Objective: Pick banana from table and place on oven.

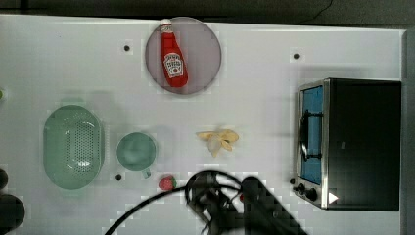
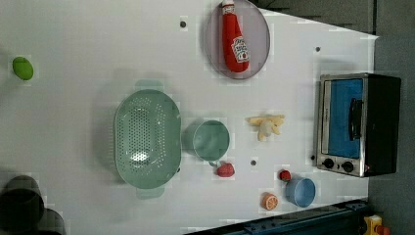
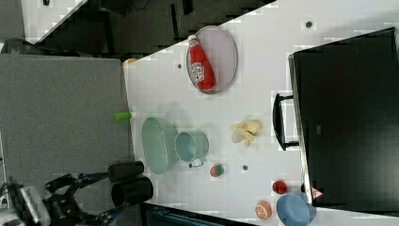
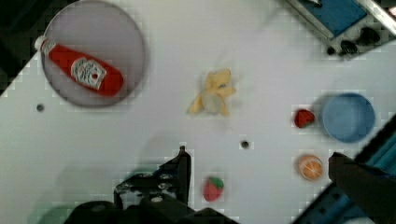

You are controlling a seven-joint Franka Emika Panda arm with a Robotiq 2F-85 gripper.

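Banana (image 1: pixel 218 140) lies flat on the table (image 1: pixel 264 68), approx mid-table, between the green cup (image 1: pixel 136 152) and the oven (image 1: pixel 350 143), touching neither. Gripper (image 4: pixel 254 161) is up off the table w/ fingers spread wide, nothing in them, banana well clear of it. Ketchup bottle (image 1: pixel 173 56) lies on the grey plate (image 1: pixel 205 51). Oven top bare.
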